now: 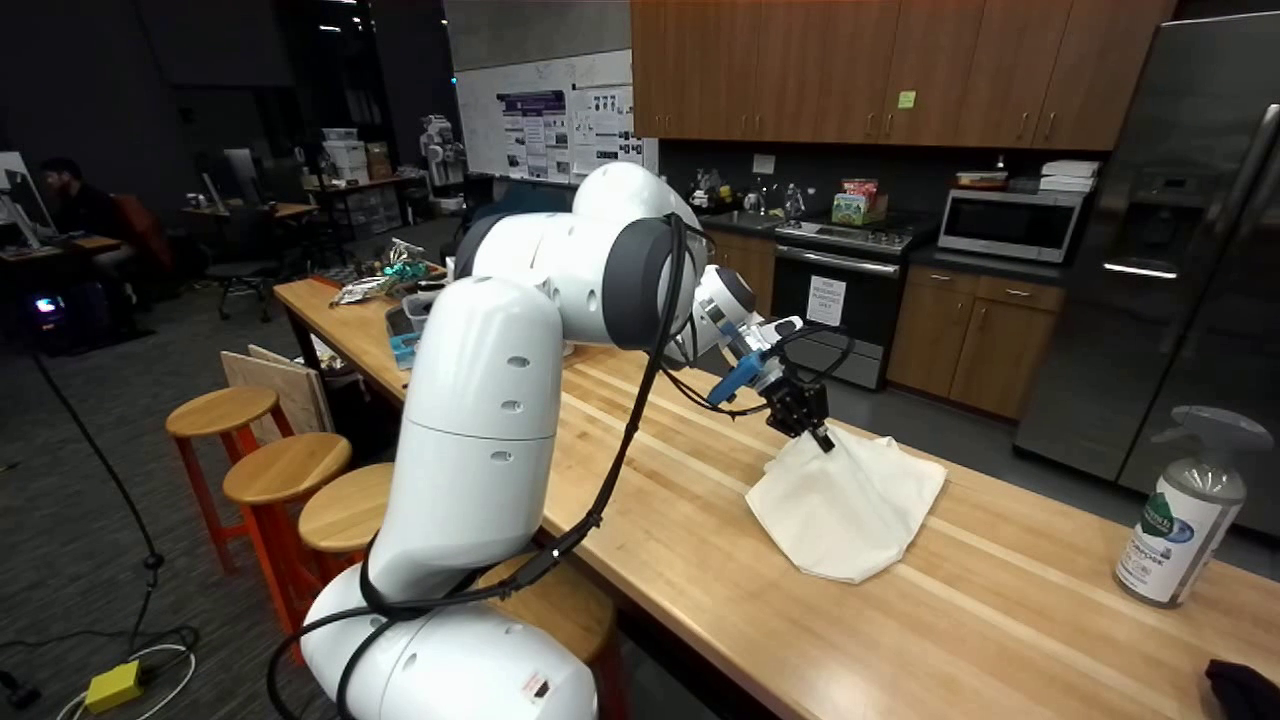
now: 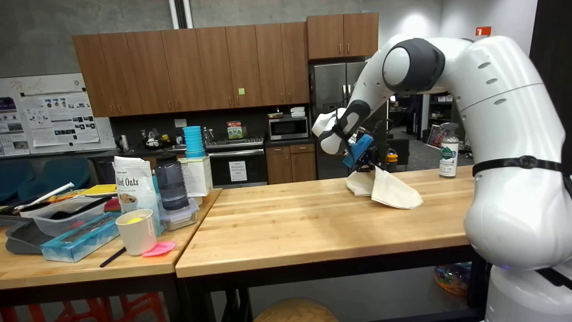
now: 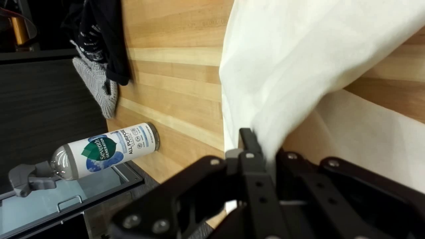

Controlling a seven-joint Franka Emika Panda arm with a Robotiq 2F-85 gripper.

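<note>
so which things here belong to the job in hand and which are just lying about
Part of the job:
cream cloth
tool, pinching it

Apparently just lying about:
spray bottle, untouched
black fabric
oats bag
dark bottle
white cup

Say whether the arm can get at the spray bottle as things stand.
Probably not yet: the gripper holds the cloth and would likely have to release it first, though nothing seems to block the spray bottle.

A spray bottle [image 2: 448, 156] stands near the kitchen-side edge of your worktop [image 2: 268, 241]. In an exterior view you have, on the adjoining worktop [image 2: 138, 263], a mug [image 2: 135, 237] and blue box [image 2: 80, 239] by the near edge, an oats bag [image 2: 134, 179] behind the mug, a dark bottle [image 2: 171, 185] alongside.
</note>
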